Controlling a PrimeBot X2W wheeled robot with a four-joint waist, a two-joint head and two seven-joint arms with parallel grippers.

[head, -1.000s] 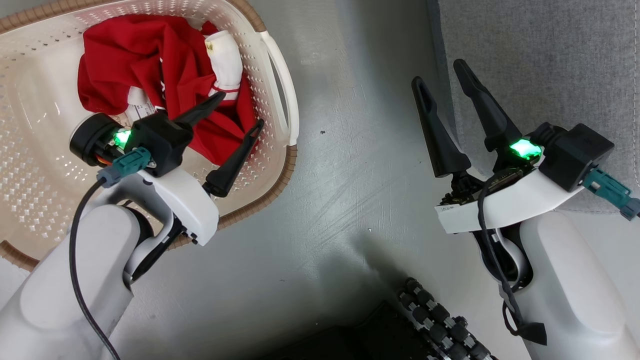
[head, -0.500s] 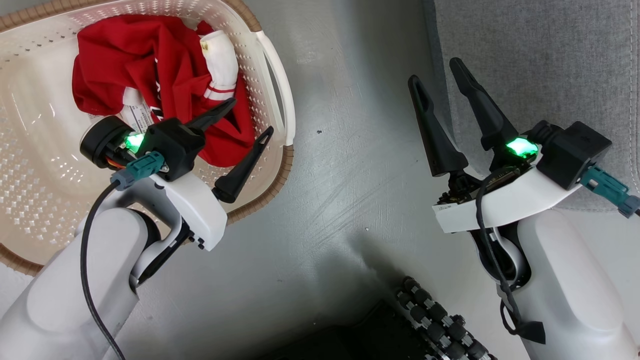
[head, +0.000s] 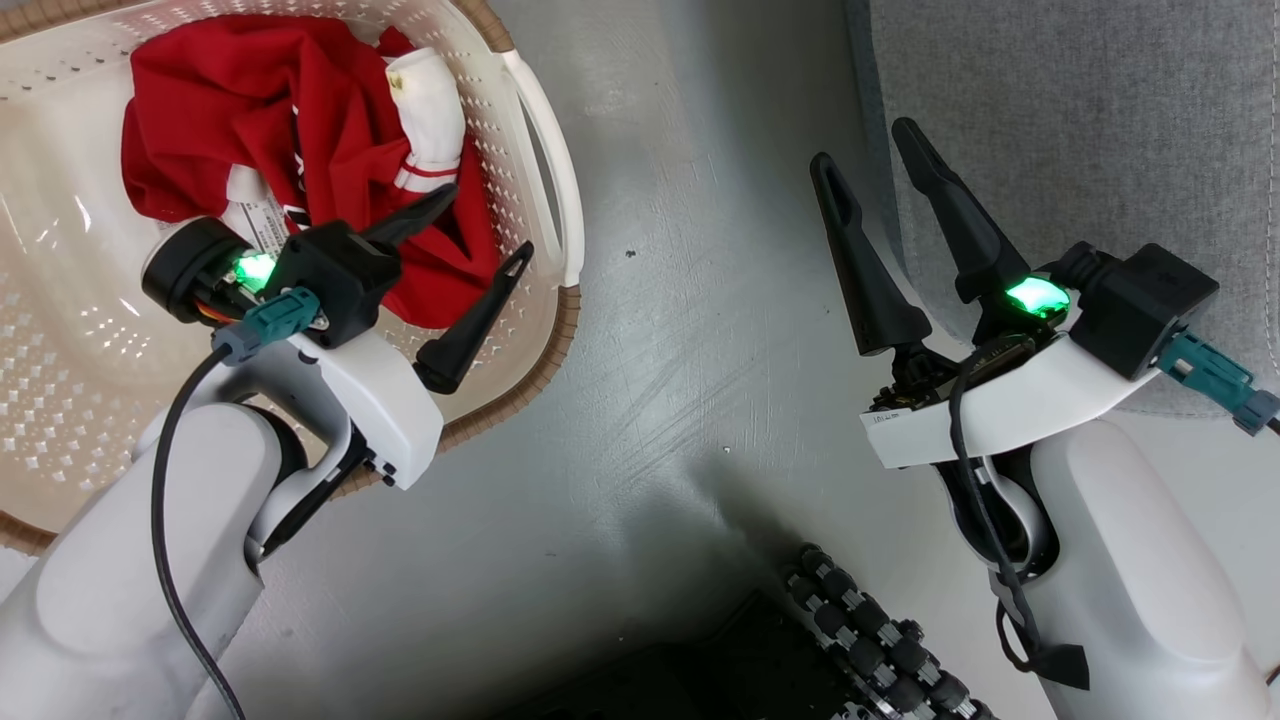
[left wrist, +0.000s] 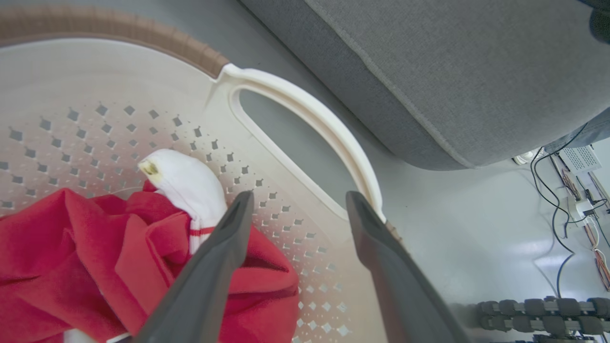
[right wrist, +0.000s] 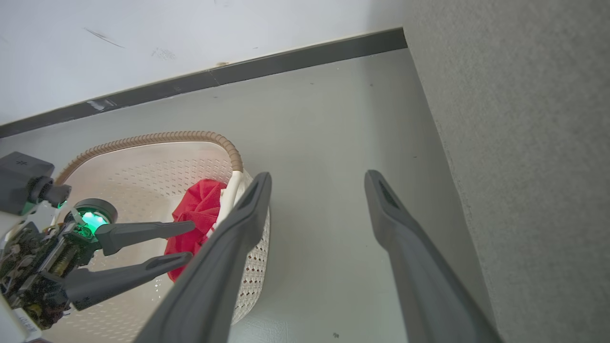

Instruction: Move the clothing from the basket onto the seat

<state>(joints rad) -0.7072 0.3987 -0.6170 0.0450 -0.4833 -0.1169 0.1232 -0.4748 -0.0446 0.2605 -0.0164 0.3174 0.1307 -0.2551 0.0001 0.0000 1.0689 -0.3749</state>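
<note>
The clothing (head: 300, 130) is a crumpled red heap with a white sleeve end, lying at the right end of the cream perforated basket (head: 60, 330). My left gripper (head: 486, 222) hangs open over the heap's near right edge, just inside the basket's white handle. The left wrist view shows one finger over the clothing (left wrist: 71, 257) and the other by the basket's handle (left wrist: 310, 114), with nothing held. My right gripper (head: 865, 145) is open and empty above the floor beside the grey seat (head: 1080, 100). From the right wrist I see the seat (right wrist: 524, 119), the basket (right wrist: 143, 139) and the left gripper (right wrist: 189, 240).
A strip of grey floor (head: 700, 300) separates basket and sofa. My base's black roller wheel (head: 870, 640) sits at the bottom. Cables and small devices (left wrist: 576, 205) lie on the floor past the sofa. A white wall with dark skirting (right wrist: 238, 71) runs behind the basket.
The whole head view has shifted a little to the left and up. My left gripper swayed slightly over the clothing and stays open; the right gripper is unchanged.
</note>
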